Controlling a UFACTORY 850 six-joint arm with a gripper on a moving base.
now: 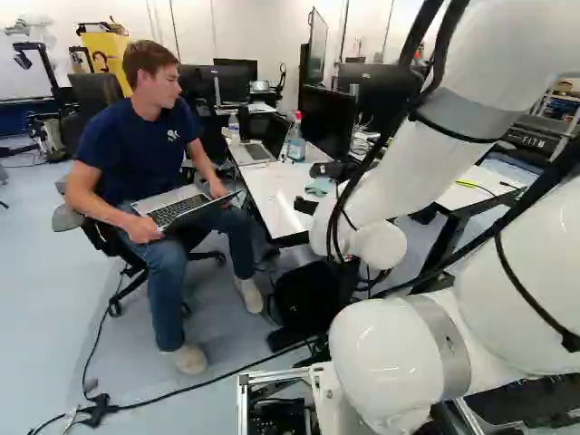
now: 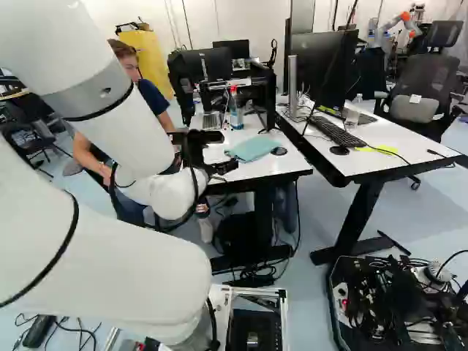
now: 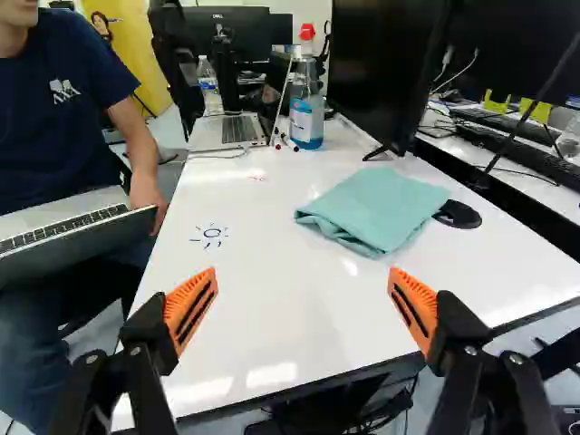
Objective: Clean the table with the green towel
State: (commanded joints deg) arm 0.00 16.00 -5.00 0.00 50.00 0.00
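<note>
Black two-fingered gripper with orange pads [image 2: 228, 152] hovers, fingers apart, by a white-topped table's [image 3: 263, 313] near edge.
A folded blue-green cloth towel [image 3: 376, 210] lies near its long edge.

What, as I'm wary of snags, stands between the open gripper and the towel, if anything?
Nothing visible does: only bare white tabletop shows between the gripper and the towel. The red-capped bottle stands beyond the towel.
</note>
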